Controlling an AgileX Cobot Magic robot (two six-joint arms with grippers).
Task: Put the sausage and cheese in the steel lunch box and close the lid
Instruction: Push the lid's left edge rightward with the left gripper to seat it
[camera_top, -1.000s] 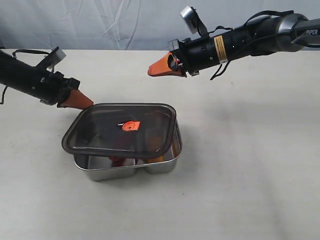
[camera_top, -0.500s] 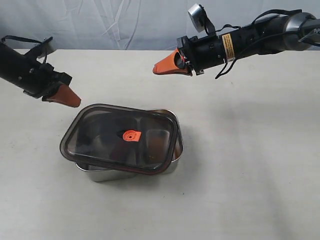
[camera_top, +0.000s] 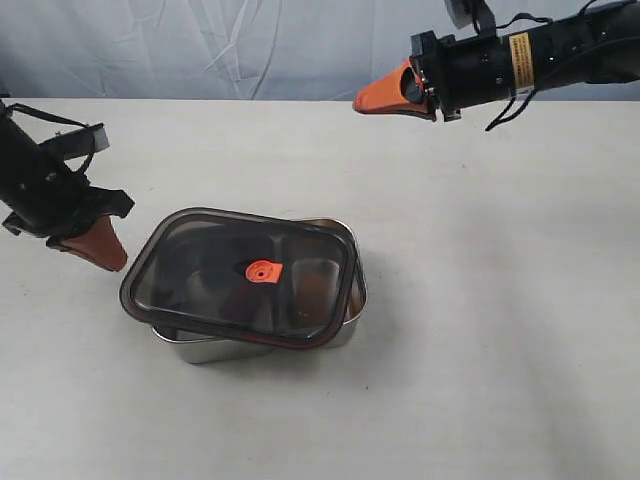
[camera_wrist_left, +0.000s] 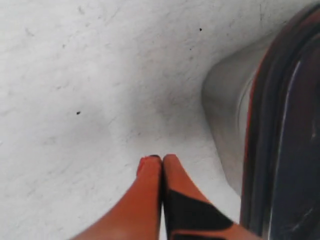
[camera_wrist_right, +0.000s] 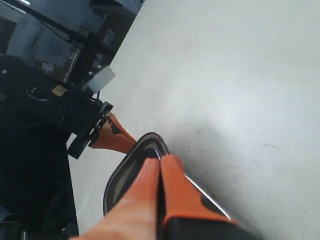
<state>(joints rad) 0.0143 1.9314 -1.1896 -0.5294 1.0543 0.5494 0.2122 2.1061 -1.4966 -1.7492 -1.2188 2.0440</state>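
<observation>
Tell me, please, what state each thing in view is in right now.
lid: resting skewed on the box, overhanging its left side, not seated flush.
steel lunch box: upright on the table, mostly covered by the lid.
left end effector: shut, empty, beside the box.
right end effector: shut, empty, raised well away from the box.

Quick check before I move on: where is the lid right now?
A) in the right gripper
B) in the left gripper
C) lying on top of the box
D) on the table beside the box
C: the lid lies on the lunch box, slightly off-square, and the left gripper and right gripper are both shut, empty and clear of it.
</observation>
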